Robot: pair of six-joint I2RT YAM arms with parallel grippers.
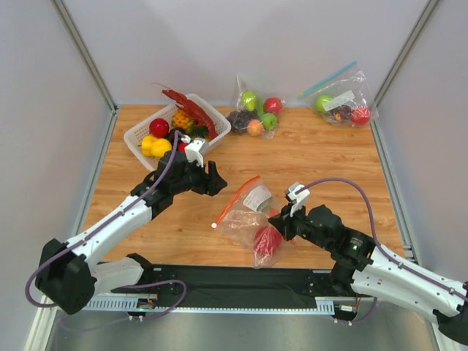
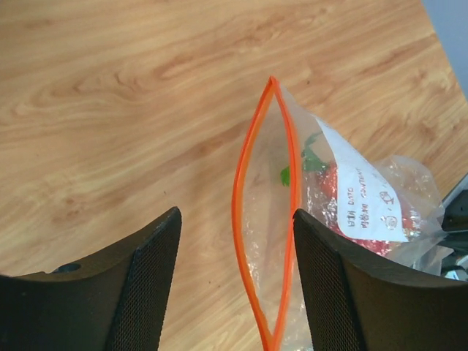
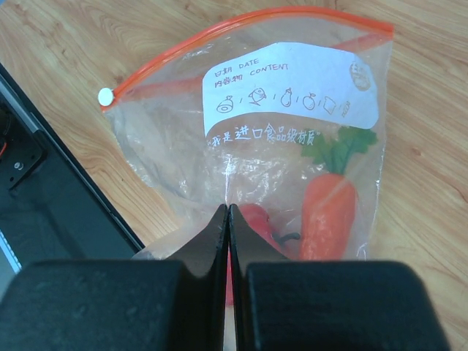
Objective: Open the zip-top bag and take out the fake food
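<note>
The zip-top bag (image 1: 248, 208) lies near the front middle of the table, and its orange-red zip strip (image 2: 243, 212) gapes open. The white label (image 3: 292, 88) faces up. Inside are an orange carrot (image 3: 329, 212) and a glossy red pepper piece (image 1: 267, 241). My right gripper (image 3: 229, 210) is shut on a fold of the bag's plastic at the end away from the mouth. My left gripper (image 2: 234, 219) is open and empty, short of the bag's open mouth. The dark-red lobster (image 1: 191, 111) lies on the white basket (image 1: 139, 137) at the back left.
The basket holds yellow and red fruits and a pineapple. A clear bag of green apples and grapes (image 1: 252, 113) and a clear bag with a blue zip strip (image 1: 340, 102) lie along the back. A black mat (image 1: 219, 281) runs along the front edge.
</note>
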